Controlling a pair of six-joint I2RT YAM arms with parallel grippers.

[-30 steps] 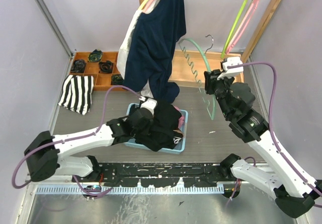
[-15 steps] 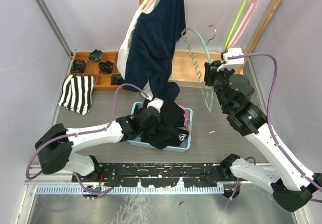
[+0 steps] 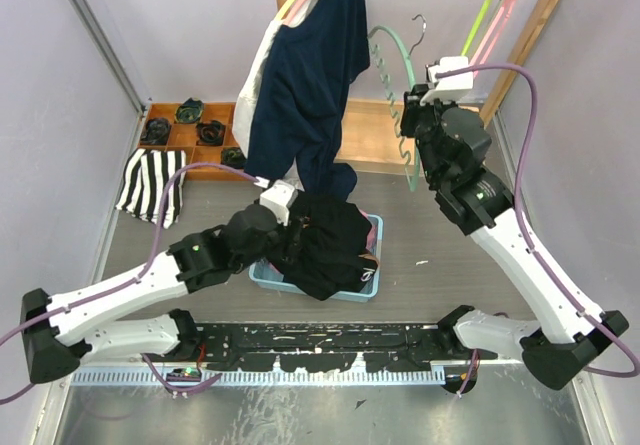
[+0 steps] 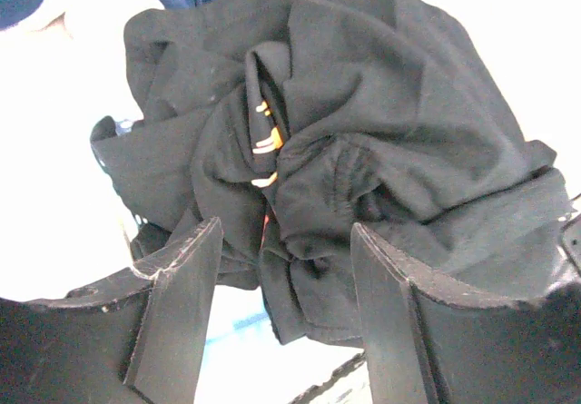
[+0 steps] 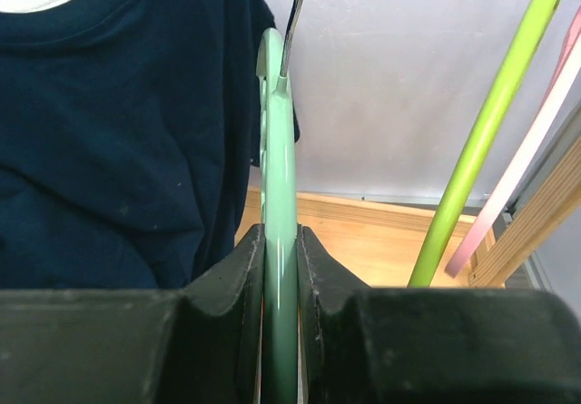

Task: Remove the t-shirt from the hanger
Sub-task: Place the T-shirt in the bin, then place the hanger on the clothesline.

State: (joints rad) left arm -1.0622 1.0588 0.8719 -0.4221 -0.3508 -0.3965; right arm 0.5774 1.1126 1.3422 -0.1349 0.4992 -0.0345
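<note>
The t-shirt [image 3: 325, 245], black and crumpled, lies heaped in the blue bin [image 3: 260, 274], spilling over its near rim. The left gripper [image 4: 286, 231] hangs just above it, fingers apart and empty. If the arm lifts, a fold could catch on a finger and drag the heap out. The right gripper [image 5: 281, 241] is clamped on the bare green hanger [image 5: 280, 150], which could snag the navy shirt [image 3: 310, 75] hanging beside it.

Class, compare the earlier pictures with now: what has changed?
The left gripper opened, letting the black t-shirt go into the bin. The right gripper, shut on the green hanger, carried it farther back. The navy shirt and striped cloth stayed put.
</note>
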